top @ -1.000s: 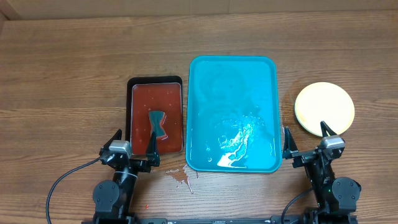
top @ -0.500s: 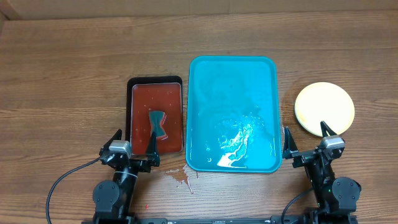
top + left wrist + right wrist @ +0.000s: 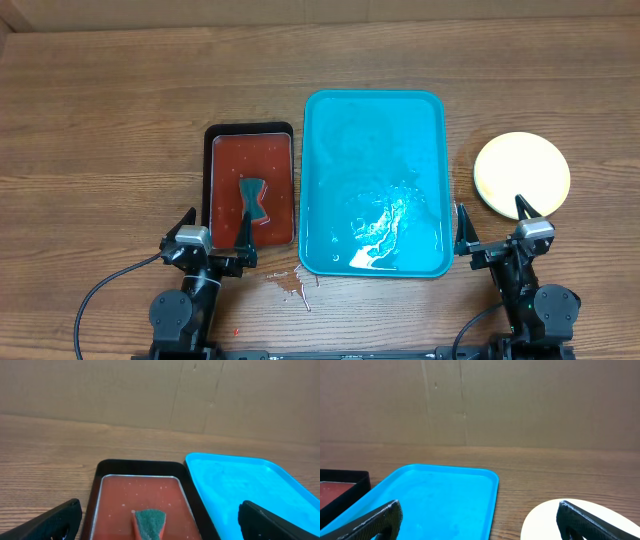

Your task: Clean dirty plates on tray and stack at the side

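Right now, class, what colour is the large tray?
The tray is turquoise blue, best seen in the overhead view.

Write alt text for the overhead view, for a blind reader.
A large turquoise tray lies empty and wet in the middle of a wooden table, with pale round plates stacked to its right. To its left a black tray holds red liquid and a green sponge; the left gripper and right gripper sit open at the near edge.

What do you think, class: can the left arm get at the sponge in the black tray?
Probably yes. The open left pincer sits right by the black tray, and the sponge lies uncovered in the red liquid with nothing between them.
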